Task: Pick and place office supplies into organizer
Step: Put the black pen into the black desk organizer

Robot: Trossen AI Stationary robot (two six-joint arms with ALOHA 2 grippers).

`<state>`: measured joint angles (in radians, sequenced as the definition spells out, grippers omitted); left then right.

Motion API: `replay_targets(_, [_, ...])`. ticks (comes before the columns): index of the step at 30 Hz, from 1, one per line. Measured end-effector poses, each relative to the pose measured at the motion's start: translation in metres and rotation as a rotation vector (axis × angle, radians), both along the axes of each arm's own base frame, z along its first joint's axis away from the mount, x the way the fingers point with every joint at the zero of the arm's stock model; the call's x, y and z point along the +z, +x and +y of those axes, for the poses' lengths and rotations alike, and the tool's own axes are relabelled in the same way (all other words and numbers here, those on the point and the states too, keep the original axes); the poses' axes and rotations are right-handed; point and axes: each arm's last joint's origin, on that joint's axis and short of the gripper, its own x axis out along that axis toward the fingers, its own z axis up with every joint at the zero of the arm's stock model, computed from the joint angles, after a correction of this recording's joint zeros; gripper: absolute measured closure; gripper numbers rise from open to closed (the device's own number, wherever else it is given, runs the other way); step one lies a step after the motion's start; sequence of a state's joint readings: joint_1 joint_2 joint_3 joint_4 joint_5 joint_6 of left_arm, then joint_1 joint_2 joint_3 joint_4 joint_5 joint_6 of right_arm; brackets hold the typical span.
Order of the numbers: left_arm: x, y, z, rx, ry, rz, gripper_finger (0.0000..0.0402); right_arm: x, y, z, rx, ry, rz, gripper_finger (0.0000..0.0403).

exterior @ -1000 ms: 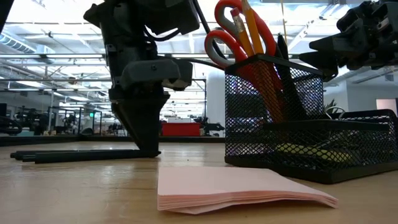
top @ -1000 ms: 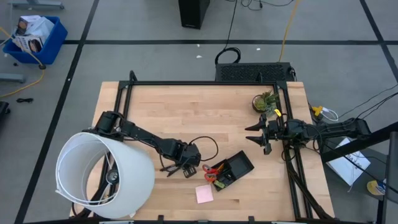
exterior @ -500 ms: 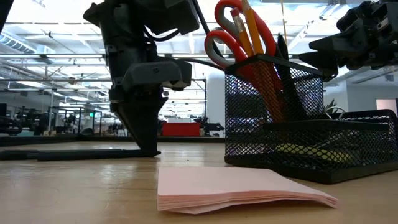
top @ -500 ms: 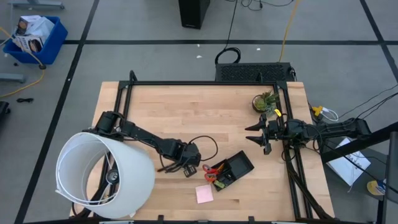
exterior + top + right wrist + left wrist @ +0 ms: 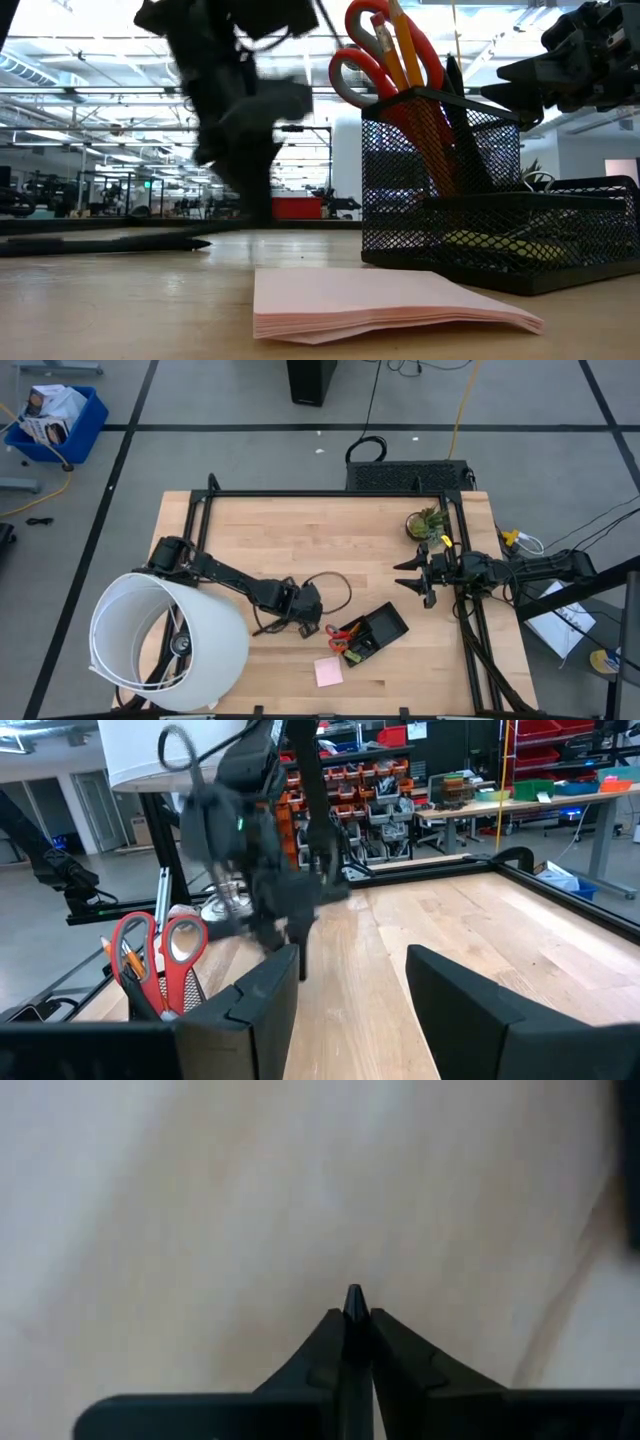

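Farthest left, the white lampshade-like drum (image 5: 170, 640) stands over my left arm's base; it is no part of the job. My left gripper (image 5: 305, 622) hangs low over the table, just left of the organizer. In my left wrist view its fingers (image 5: 325, 1350) are clenched tight, with a thin dark tip showing between them. A black pen (image 5: 110, 243) lies low along the wood in the low view, its point towards that gripper. I cannot tell whether the tip in my grip is that pen, or whether I closed on nothing.

Next comes the pink sticky-note pad (image 5: 380, 300), flat on the table in front of the organizer and apart from it, so not yet put away. The organizer (image 5: 440, 170) is a black mesh holder. The red-handled scissors (image 5: 360, 50) and the orange pencil (image 5: 405, 40) stand upright in its tall cup, with something dark beside them that I cannot identify.

My right gripper (image 5: 410, 580) waits to the right, well apart from the organizer, released and empty, and the small potted plant (image 5: 425, 520) sits beyond it.

I judge the task well over half done: the pen and the pad are left, and I see no clips on the table
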<state>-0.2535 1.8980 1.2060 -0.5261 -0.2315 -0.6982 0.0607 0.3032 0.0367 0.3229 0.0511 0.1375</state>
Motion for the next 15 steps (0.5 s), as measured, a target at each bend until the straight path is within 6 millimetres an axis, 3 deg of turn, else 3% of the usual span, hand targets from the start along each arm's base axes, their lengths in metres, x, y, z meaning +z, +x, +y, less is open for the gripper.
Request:
replay_targets(5, [0.021, 0.006, 0.006, -0.064, 0.089, -0.131, 0.0378, 0.0, 0.0, 0.0, 0.0, 0.0, 0.001, 0.022])
replay_targets(15, [0.075, 0.024, 0.012, -0.206, 0.174, -0.51, 0.0354, 0.0, 0.0, 0.0, 0.0, 0.0, 0.003, 0.022])
